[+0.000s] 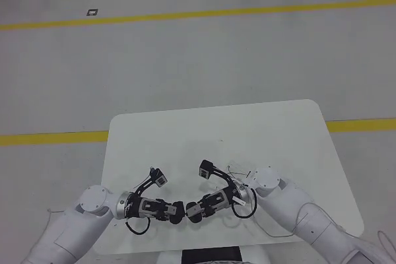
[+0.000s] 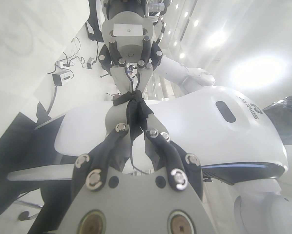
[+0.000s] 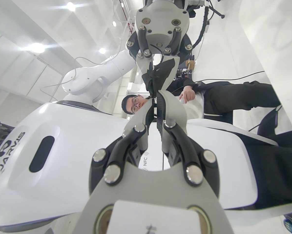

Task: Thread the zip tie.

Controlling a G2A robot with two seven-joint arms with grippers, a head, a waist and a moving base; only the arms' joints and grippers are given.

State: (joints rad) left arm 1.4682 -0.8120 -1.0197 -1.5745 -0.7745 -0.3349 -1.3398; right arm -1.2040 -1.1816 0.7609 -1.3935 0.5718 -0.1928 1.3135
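Note:
My two grippers meet tip to tip just above the front part of the white table (image 1: 218, 132). The left gripper (image 1: 176, 214) (image 2: 135, 104) comes in from the left with black tape wrapped around its fingertips (image 2: 146, 110). It is shut on the zip tie (image 2: 131, 147), a thin black strand that trails back between its fingers towards the palm. The right gripper (image 1: 192, 214) (image 3: 156, 97) faces it, its ribbed fingertips (image 3: 160, 109) pressed together on the zip tie (image 3: 162, 158). Where the two sets of tips touch, the tape hides the tie.
A few thin dark strands (image 1: 236, 171) lie on the table beside the right arm. The table's front edge runs close under both grippers. Bare table surface stretches behind them to the far edge.

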